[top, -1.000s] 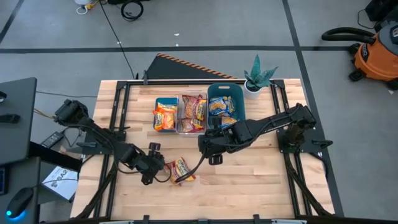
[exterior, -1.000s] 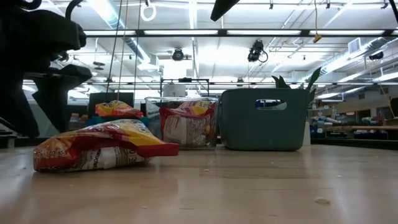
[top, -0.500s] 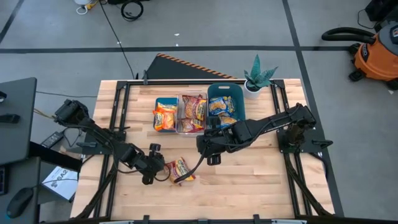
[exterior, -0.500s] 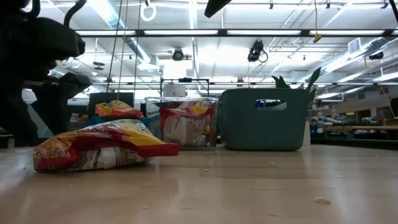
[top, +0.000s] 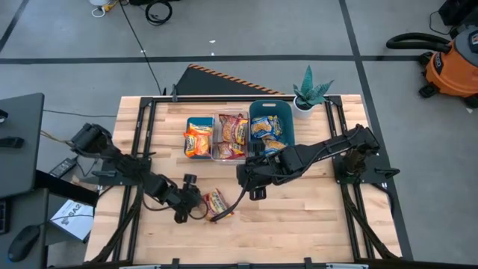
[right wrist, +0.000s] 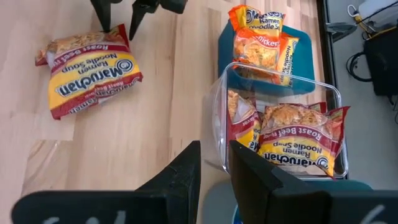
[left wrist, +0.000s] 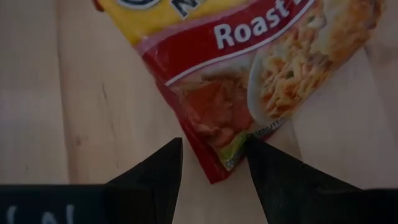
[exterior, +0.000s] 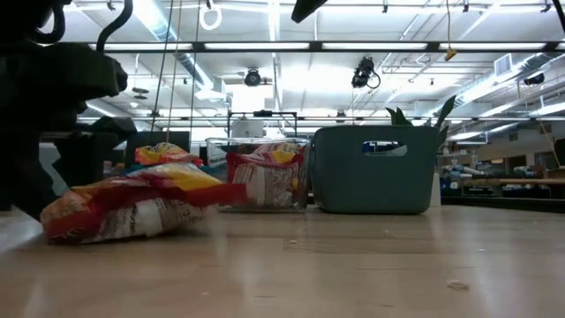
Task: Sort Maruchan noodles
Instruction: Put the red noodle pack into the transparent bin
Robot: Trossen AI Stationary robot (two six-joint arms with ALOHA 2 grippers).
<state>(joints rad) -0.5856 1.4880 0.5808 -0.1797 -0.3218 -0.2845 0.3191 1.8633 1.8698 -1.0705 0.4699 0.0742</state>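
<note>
One dark red and yellow Maruchan packet [top: 218, 203] lies flat on the table near its front edge. It also shows in the low view [exterior: 132, 205] and the right wrist view [right wrist: 93, 74]. My left gripper [top: 197, 203] is open and low at the packet's left side, its fingers on either side of one corner [left wrist: 214, 171]. My right gripper [top: 254, 187] is open by a narrow gap and empty, above the table just in front of the bins. My left gripper comes at the packet steeply from above, from the table's left. The packet's corner [left wrist: 231, 163] lies between the open fingers, and one finger [left wrist: 264, 171] meets the corner's edge. The rest of the packet lies on the table.
At the table's far middle stand a low teal tray with orange packets [top: 198, 139], a clear bin with dark red packets [top: 231, 133] and a teal bin with blue packets [top: 270, 127]. A potted plant [top: 308, 93] stands behind them. Bare wood lies to the right of the packet.
My left gripper has come down a little at the packet, and its fingers now stand around the packet's corner. In the low view the packet has been nudged and crumpled a little, one end raised. My right gripper has hardly moved.
</note>
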